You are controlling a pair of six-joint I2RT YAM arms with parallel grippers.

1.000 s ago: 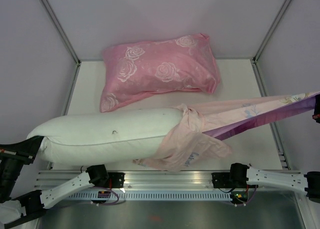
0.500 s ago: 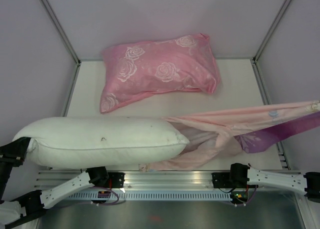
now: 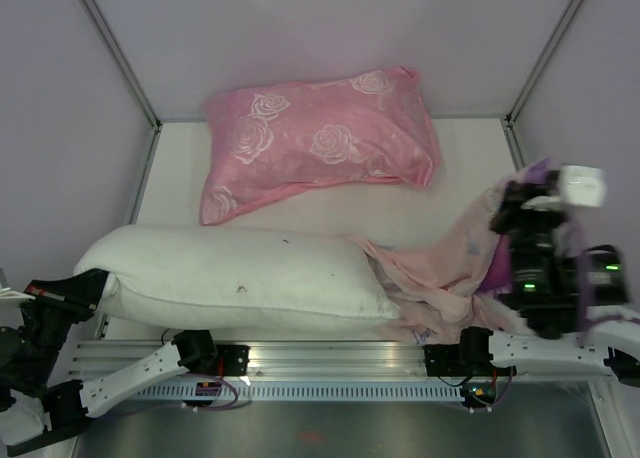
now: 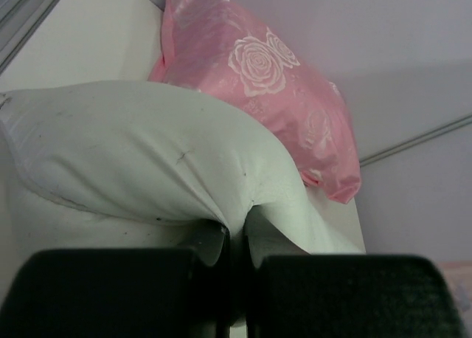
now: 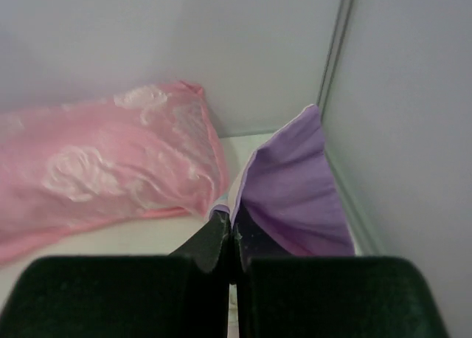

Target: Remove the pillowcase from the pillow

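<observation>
The plain white pillow (image 3: 235, 278) lies bare along the table's front left. My left gripper (image 3: 82, 290) is shut on its left end; the left wrist view shows white pillow fabric (image 4: 169, 157) pinched between my fingers (image 4: 234, 231). The pillowcase (image 3: 440, 273), pale pink inside with purple edges, lies crumpled at the pillow's right end and drapes up to my right gripper (image 3: 520, 193). The right wrist view shows the jaws (image 5: 232, 231) shut on a purple flap of the pillowcase (image 5: 291, 183). The pillow's right tip touches the crumpled case.
A pink rose-patterned pillow (image 3: 320, 138) lies at the back of the table, also in the left wrist view (image 4: 273, 80) and the right wrist view (image 5: 103, 168). Grey walls with metal corner posts (image 3: 545, 48) close in the sides and back. An aluminium rail (image 3: 330, 358) runs along the front.
My right gripper has swung in from the far right edge toward the table, and the stretched pillowcase has gone slack and crumpled. The pillow shifted slightly right with my left gripper.
</observation>
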